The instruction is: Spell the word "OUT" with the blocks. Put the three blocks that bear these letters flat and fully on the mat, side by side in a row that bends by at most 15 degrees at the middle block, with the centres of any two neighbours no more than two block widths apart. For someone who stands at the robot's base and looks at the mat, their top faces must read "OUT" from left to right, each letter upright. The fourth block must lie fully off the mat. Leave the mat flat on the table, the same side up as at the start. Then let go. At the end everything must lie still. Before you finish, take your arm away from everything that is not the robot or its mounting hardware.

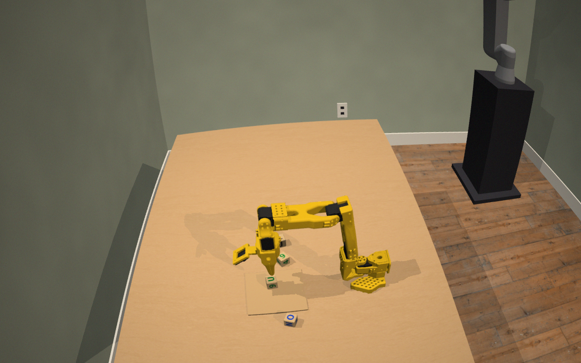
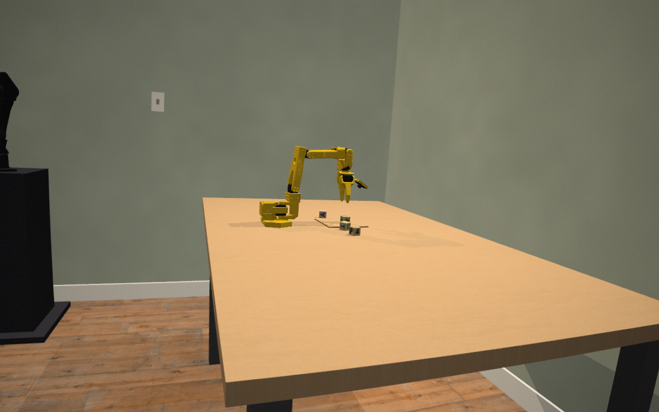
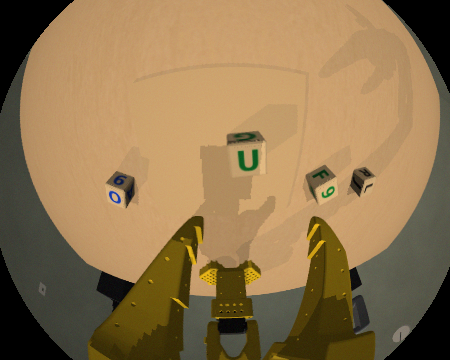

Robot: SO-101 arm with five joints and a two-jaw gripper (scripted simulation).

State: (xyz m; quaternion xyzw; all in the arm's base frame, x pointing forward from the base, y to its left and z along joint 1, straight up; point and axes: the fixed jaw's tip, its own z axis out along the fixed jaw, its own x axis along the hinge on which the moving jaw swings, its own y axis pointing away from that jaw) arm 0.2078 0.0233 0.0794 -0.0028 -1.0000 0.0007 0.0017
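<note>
My gripper [image 1: 271, 271] [image 2: 345, 200] [image 3: 256, 220] is partly open and empty, above the mat [image 1: 256, 303] [image 3: 175, 110] and higher than the blocks. The green U block [image 1: 271, 282] [image 2: 345, 219] [image 3: 247, 159] lies flat on the mat, right of its middle in the wrist view, U up and upright. The blue O block [image 1: 290, 319] [image 2: 322, 214] [image 3: 120, 190] lies off the mat's left side, O up. A green block [image 1: 283, 259] [image 2: 344, 225] [image 3: 322, 185] with 9 up lies off the right side. A black-lettered block [image 2: 354, 230] [image 3: 363, 182] lies beyond it, L up, partly hidden in the top view. I cannot make out a T.
The robot's base [image 1: 368, 282] [image 2: 276, 221] stands on the table [image 1: 283, 162] [image 2: 398, 307], on the near side of the mat in the wrist view. The arm's shadow crosses the mat. A second arm on a black pedestal [image 1: 493, 135] [image 2: 4, 250] stands on the floor away from the table.
</note>
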